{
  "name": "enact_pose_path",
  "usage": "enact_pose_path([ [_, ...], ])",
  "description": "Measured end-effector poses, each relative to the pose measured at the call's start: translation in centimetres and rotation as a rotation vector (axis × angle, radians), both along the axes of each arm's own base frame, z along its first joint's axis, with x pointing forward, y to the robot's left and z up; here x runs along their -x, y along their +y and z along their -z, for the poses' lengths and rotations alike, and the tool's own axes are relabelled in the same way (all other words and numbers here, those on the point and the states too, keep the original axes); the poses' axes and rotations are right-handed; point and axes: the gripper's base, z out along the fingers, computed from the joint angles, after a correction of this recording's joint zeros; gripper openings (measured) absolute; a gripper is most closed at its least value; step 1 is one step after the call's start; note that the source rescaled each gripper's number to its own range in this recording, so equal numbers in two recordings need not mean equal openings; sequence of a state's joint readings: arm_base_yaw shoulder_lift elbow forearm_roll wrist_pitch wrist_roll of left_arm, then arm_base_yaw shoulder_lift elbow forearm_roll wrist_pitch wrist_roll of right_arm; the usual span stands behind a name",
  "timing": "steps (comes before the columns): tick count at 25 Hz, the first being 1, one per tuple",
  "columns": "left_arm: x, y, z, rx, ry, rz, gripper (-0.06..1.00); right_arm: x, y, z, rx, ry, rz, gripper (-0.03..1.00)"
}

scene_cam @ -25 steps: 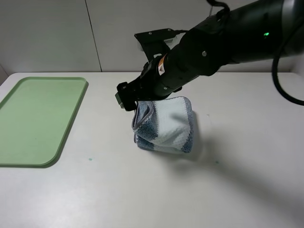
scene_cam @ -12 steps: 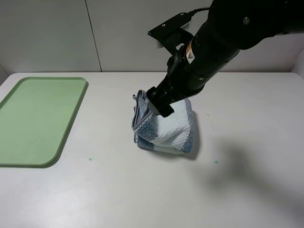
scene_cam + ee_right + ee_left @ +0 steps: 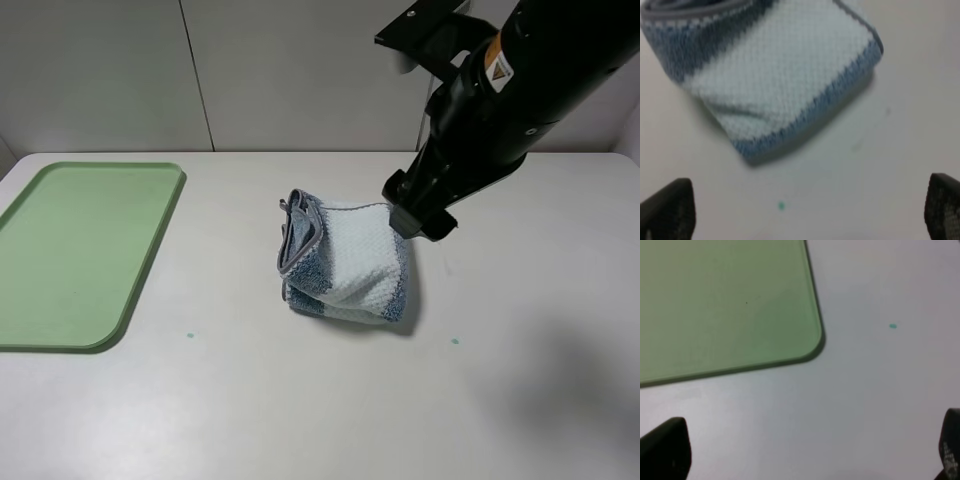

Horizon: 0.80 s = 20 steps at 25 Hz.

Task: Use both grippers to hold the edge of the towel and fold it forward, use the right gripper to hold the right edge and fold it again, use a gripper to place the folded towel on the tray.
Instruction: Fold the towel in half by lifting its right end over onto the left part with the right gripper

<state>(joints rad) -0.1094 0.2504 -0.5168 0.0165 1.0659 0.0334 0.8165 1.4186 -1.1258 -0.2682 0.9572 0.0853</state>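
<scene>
The right gripper [image 3: 805, 212] has its jaws spread wide, one black fingertip [image 3: 667, 210] at each side of the wrist view. Only bare desk [image 3: 520, 400] and a small teal speck [image 3: 781, 205] lie between them. It holds nothing and touches nothing. The towel [image 3: 345, 262] lies beyond the fingertips, not between them. From the high camera this gripper hangs by the towel's far right corner. Whether it is clear of the cloth there cannot be told from that view.

The left gripper [image 3: 807, 460] is out of the high camera's sight. In its wrist view the jaws are also fully spread and empty. It hovers over the desk just beside the rounded near right corner of the tray [image 3: 812, 340].

The towel sits near the middle of the desk as a thick folded bundle, well apart from the tray, which lies flat along the desk's left edge. The bundle is close to square, so its long axis is hard to call; it may run from the far edge towards the near edge. The layered ends with the grey piped edge of the towel [image 3: 300, 232] face left, towards the tray. The smoother, rounded side faces right. A broad pale band crosses its top, with blue-grey stripes along the left and right sides.
</scene>
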Motion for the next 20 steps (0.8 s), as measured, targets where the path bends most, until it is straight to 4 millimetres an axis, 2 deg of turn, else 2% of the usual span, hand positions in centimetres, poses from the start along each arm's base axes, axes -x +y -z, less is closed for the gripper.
enact_pose_path([
  [5, 0.0, 0.0, 0.0, 0.0, 0.0, 0.0, 1.0, 1.4, -1.7, -1.0, 0.026, 0.012, 0.012, 1.0],
  [14, 0.0, 0.0, 0.0, 0.0, 0.0, 0.0, 1.0, 5.7, -6.3, 0.2, 0.018, 0.031, 0.03, 1.0],
  [20, 0.0, 0.0, 0.0, 0.0, 0.0, 0.0, 1.0, 7.6, -10.1, 1.4, -0.04, 0.059, 0.152, 1.0],
])
